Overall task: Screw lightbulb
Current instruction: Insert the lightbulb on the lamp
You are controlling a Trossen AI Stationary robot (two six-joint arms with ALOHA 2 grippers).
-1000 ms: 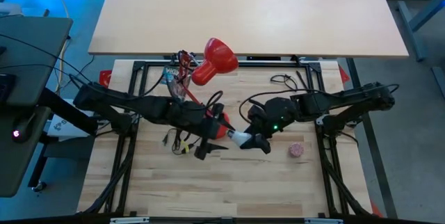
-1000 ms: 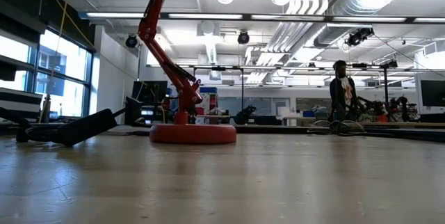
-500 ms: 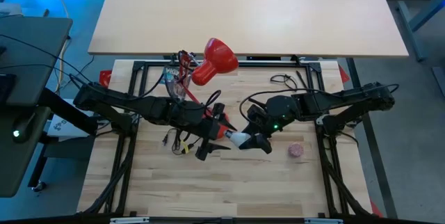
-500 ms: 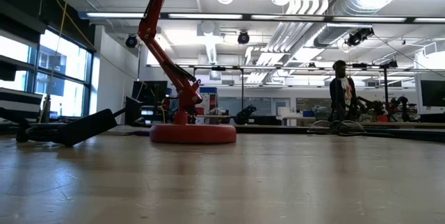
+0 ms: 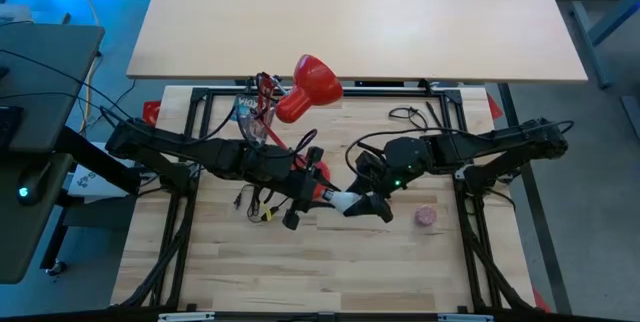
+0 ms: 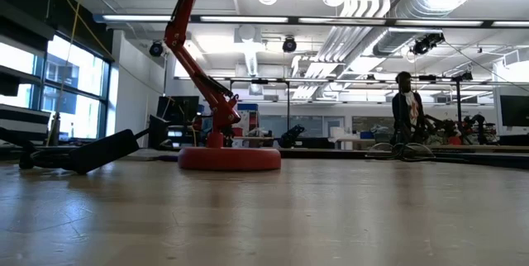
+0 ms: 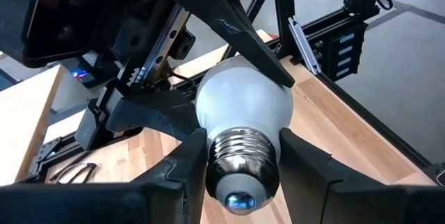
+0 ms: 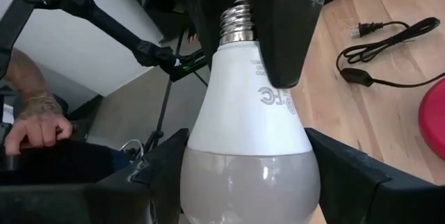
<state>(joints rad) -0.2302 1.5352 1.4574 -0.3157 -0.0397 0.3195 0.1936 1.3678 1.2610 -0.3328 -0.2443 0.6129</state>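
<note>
One white pear-shaped lightbulb (image 7: 243,109), ribbed silver screw base.

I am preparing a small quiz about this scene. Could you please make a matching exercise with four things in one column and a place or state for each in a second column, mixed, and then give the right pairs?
Things:
1. lightbulb
2. pink ball
3. red lamp
4. plug and cable

Places or states:
A. stands near the table's middle
B. lies on the wood, connected to nothing visible
C. held up between the left gripper and the right gripper
D. lies alone on the table, to the right of the right gripper

Pairs: 1-C, 2-D, 3-A, 4-B
</note>
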